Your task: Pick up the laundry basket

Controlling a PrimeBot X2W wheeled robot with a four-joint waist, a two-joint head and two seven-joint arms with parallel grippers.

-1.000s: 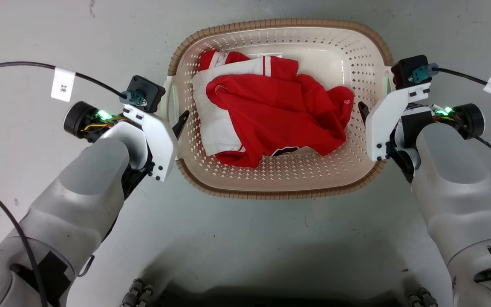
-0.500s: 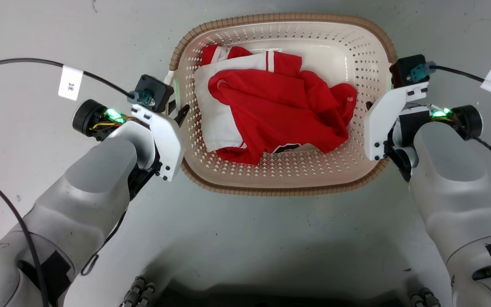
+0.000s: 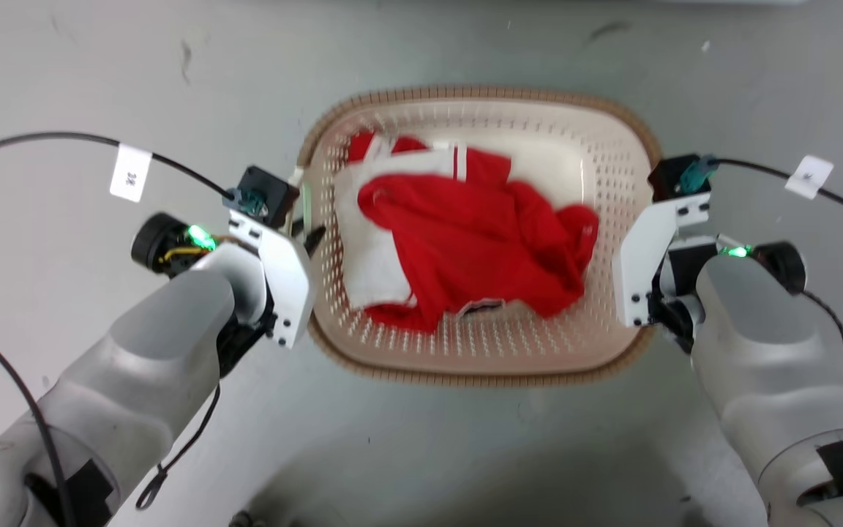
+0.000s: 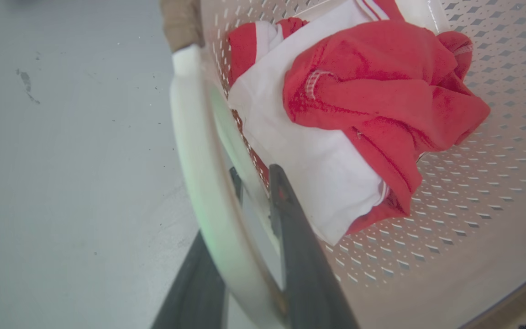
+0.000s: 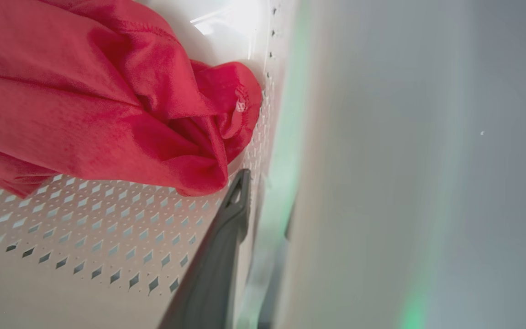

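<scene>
Near edge of view: grey floor (image 3: 421, 454) between the two pale forearms.

At the basket's left edge, the left gripper (image 4: 254, 176) has one finger outside the white handle (image 4: 190, 151) and one inside the perforated wall. Both press on it: clamped.

At the right edge, the right gripper (image 5: 265, 198) has its inner finger flat on the wall and its outer finger half hidden behind the handle. It reads as clamped, though the contact is blurred.

The laundry basket (image 3: 465, 375) hangs or rests level between the two grippers. The red-and-white clothes (image 3: 480, 249) are heaped in its middle, spreading to the left wall.

Change over the last second: both wrists drew in tighter to the basket's sides. In the last half-second the whole head view shifted and blurred and the floor marks differ, so the camera moved. The basket keeps its place relative to the grippers.

Judgement: grasp made, lift beginning. I cannot tell whether the base has left the floor.
</scene>
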